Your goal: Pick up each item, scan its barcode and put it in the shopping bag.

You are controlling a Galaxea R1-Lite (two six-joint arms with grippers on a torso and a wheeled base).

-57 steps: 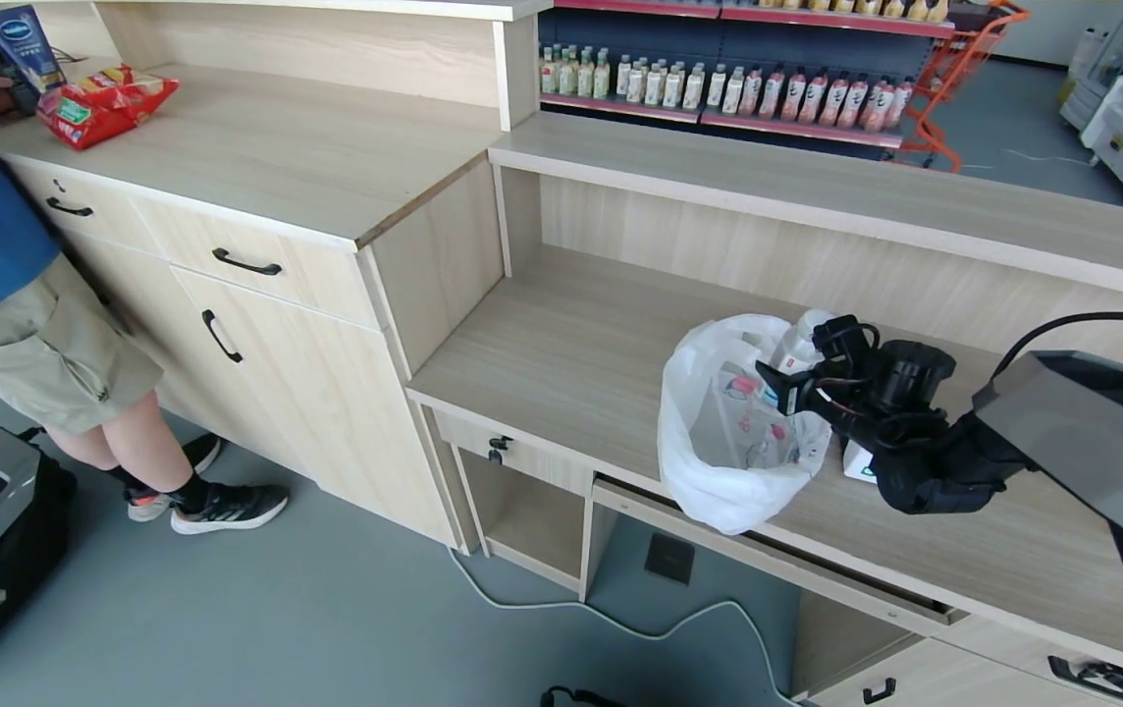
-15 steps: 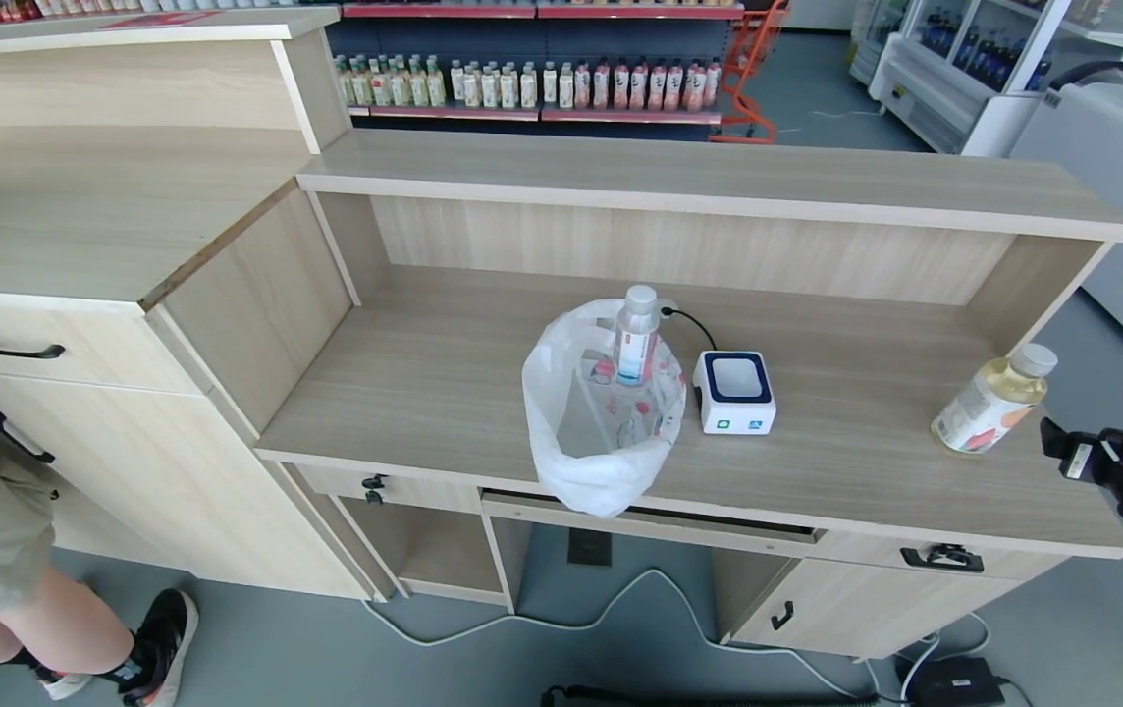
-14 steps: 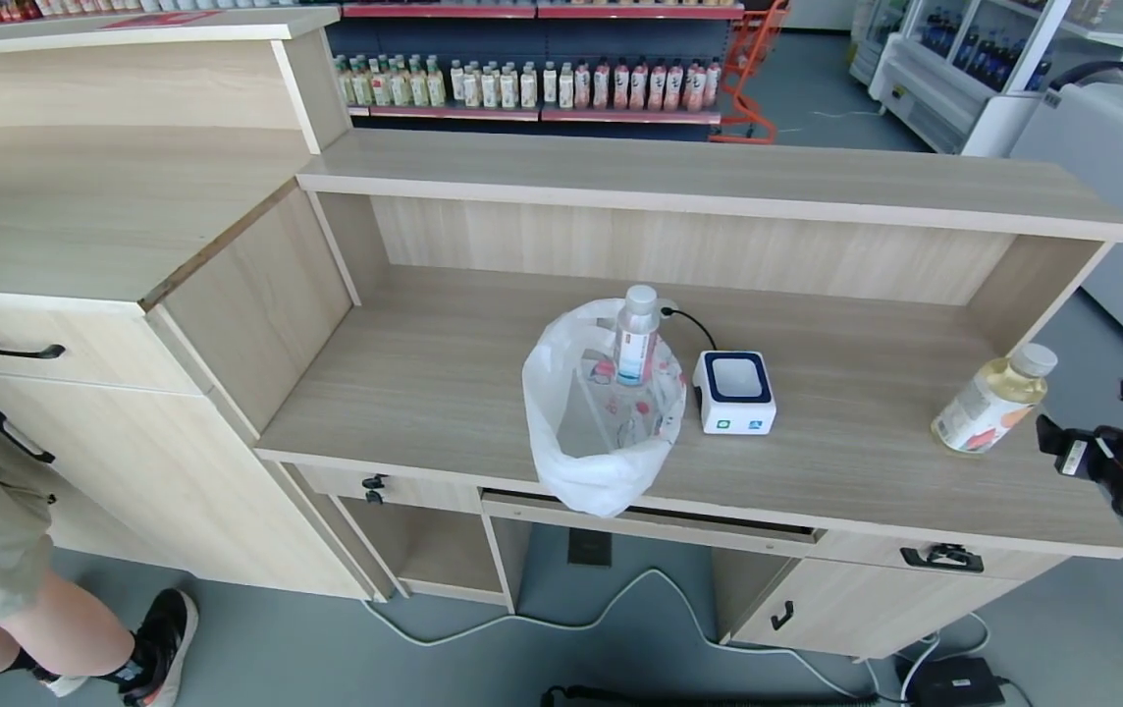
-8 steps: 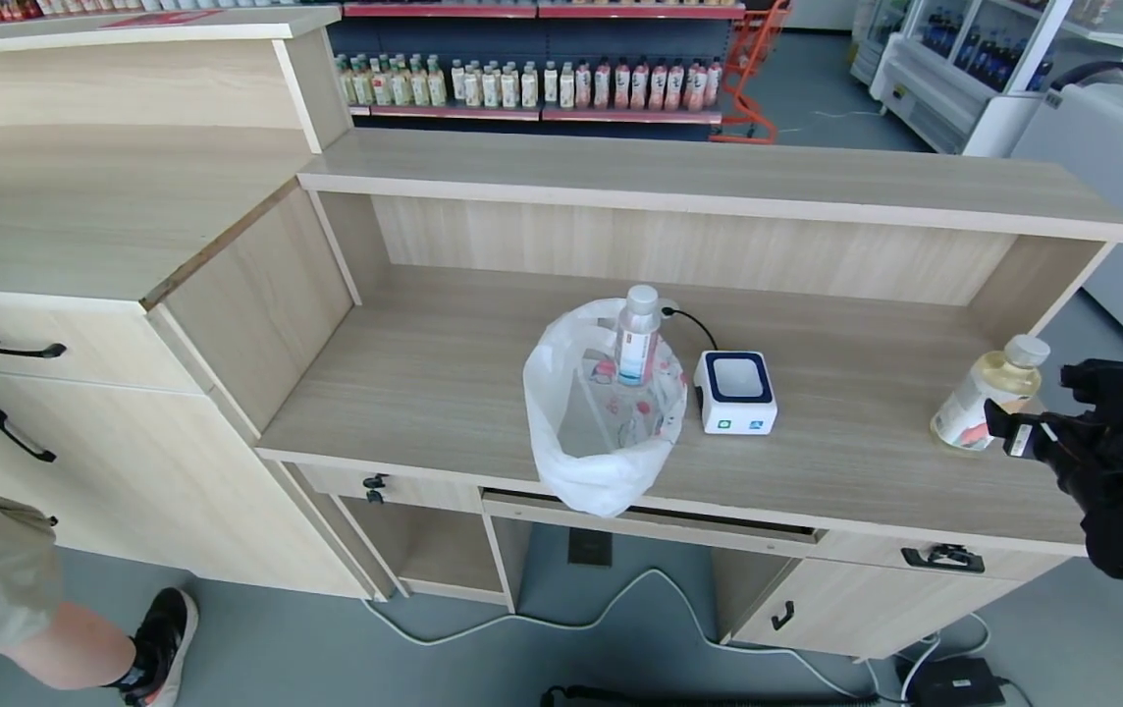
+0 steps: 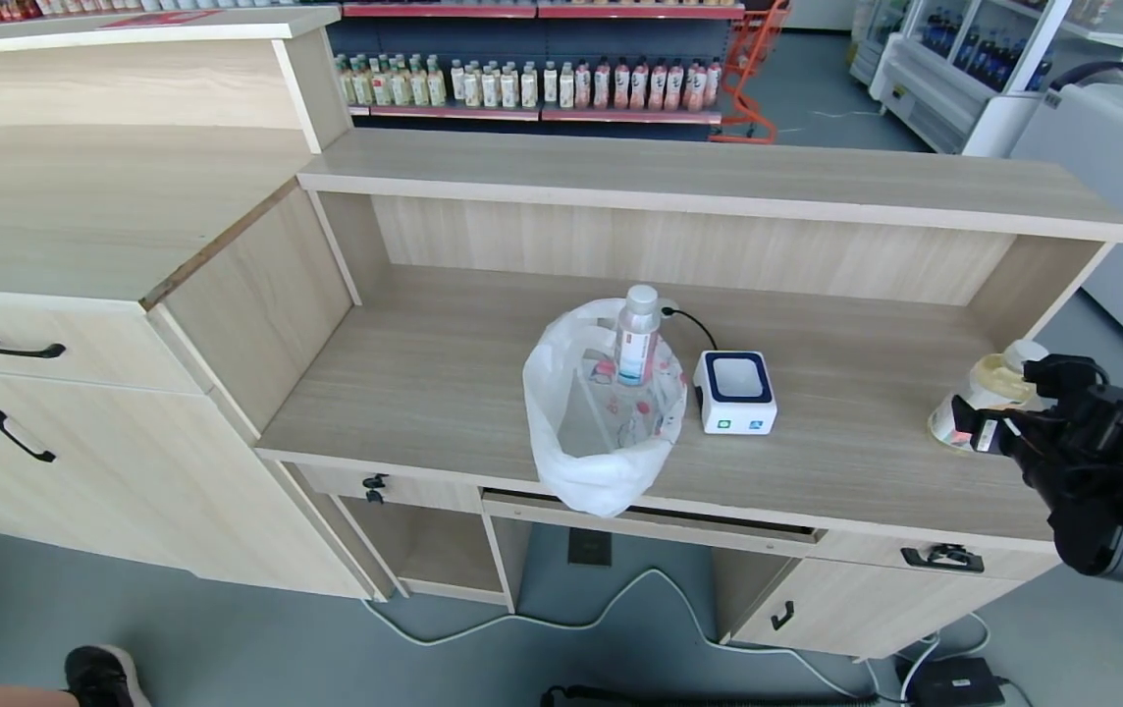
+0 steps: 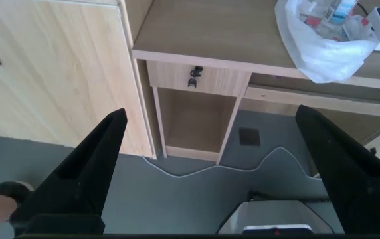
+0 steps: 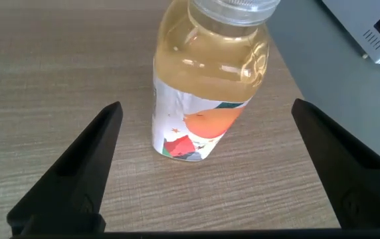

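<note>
Matte black right claw (image 5: 1011, 403) with tapered wedge fingers (image 7: 77, 176).

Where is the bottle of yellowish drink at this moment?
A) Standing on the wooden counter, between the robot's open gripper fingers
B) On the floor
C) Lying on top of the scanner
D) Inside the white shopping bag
A: the yellowish drink bottle stands upright on the wooden counter, and the right gripper has its fingers spread wide to either side of it, not closed on it.
</note>
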